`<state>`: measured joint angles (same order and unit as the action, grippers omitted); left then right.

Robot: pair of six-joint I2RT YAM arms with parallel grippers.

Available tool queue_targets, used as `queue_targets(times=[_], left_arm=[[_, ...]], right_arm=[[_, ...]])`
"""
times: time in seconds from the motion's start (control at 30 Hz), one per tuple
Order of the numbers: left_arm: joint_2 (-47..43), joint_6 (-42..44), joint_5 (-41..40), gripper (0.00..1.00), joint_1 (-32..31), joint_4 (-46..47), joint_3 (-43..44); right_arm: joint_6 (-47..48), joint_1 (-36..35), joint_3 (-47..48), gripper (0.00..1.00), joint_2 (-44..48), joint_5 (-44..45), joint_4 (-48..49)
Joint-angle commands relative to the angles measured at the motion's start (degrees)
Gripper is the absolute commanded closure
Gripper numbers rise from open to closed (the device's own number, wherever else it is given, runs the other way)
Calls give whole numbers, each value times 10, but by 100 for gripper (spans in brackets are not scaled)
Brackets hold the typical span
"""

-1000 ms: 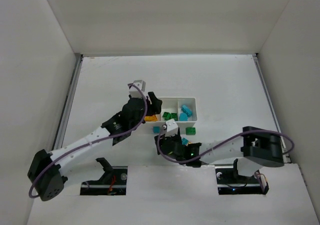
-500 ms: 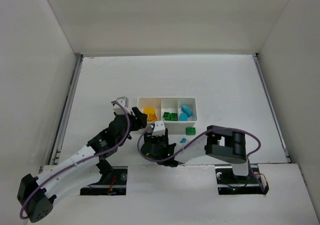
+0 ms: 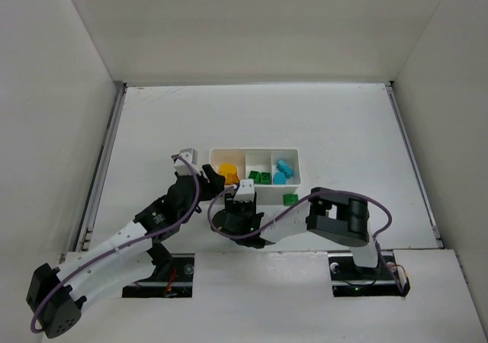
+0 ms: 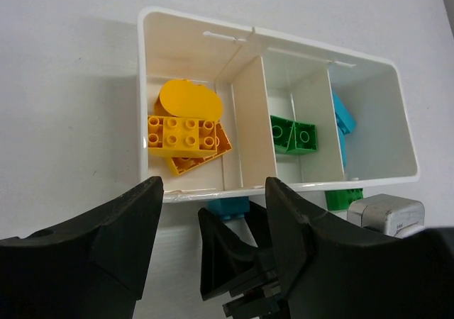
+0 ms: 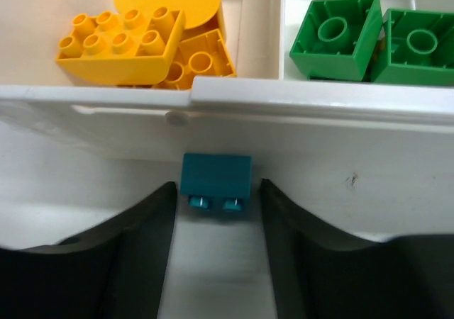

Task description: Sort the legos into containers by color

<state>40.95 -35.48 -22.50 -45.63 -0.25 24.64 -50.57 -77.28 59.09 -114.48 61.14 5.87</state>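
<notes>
Right gripper [image 5: 216, 209], jaws spread, straddles a cyan brick [image 5: 216, 178] at 12 o'clock, which lies outside the tray [image 5: 340, 113], touching its near wall. Beyond the wall, yellow bricks [image 5: 120, 42] sit at 11 o'clock, green bricks [image 5: 337, 39] at 1 o'clock. Left gripper [image 4: 213, 195] hovers open and empty before the yellow compartment [image 4: 184, 53]. Step in hand: grasping the cyan brick. The next move likely calls for closing, lifting over the wall, and carrying toward the cyan compartment [image 3: 293, 158] at the tray's 3 o'clock end.
</notes>
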Motion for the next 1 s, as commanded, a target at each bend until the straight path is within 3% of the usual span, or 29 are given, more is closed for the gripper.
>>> queue_targets(times=[0.0, 0.1, 0.2, 0.33, 0.57, 0.63, 0.73, 0.97], left_arm=[[4, -4, 2, 43, -3, 15, -6], [4, -6, 2, 43, -6, 15, -6], [10, -7, 2, 43, -6, 15, -7], [10, -7, 2, 44, -6, 13, -7], [6, -13, 2, 50, -17, 9, -5], [8, -14, 4, 61, -38, 9, 2], [18, -12, 4, 67, -83, 15, 10], [64, -14, -31, 67, -215, 60, 14]], right_arm=[[-18, 9, 9, 49, -29, -10, -25], [-12, 5, 1, 65, -28, -1, -1], [-4, -13, -13, 72, -11, 10, 14], [12, -52, -51, 74, 63, 27, 8], [62, -83, -138, 74, 284, 32, -2], [81, -71, -152, 74, 331, 9, -9], [109, -24, -179, 74, 389, -28, -5], [141, 118, -212, 74, 446, -134, -2]])
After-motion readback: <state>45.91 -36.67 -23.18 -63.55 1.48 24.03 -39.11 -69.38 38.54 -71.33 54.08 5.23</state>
